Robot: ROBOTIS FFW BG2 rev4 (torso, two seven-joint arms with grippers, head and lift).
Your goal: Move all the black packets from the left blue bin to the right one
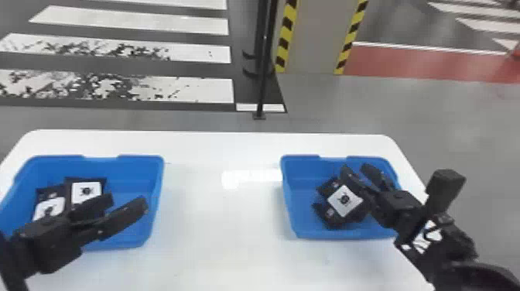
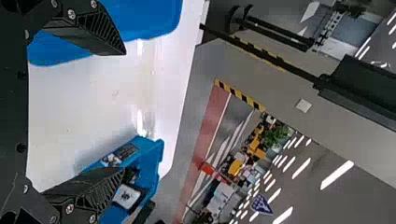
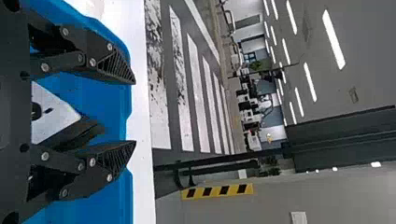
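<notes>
Floor [image 1: 445, 116] beyond the work area is grey, with white stripes at the left, the nearest ones marred by dark marks, and a red band at the right. A grey pillar [image 1: 313, 38] edged in yellow and black rises behind the table [image 1: 224, 232], with a thin black pole [image 1: 264, 58] just beside it. The table is white and bears two blue bins set well apart, a patch of glare between them near the right one.

The left bin [image 1: 139, 159] lies partly under the left gripper [image 1: 127, 201], which blocks the head view of its near side and part of its contents. That gripper is released, fingers spread, nothing between them. The right gripper [image 1: 355, 169] is over the right bin [image 1: 288, 185], hiding part of its right side; it too is released, its fingers partly open.

Black packets are found in both bins. In the left bin, at least two [image 1: 104, 182] lie close together toward the left side, their white labels facing up. In the right bin, several overlap in a loose pile [image 1: 329, 222] at various angles, one square white label [image 1: 351, 207] uppermost with a dark round mark at its middle. Exact counts cannot be told.
</notes>
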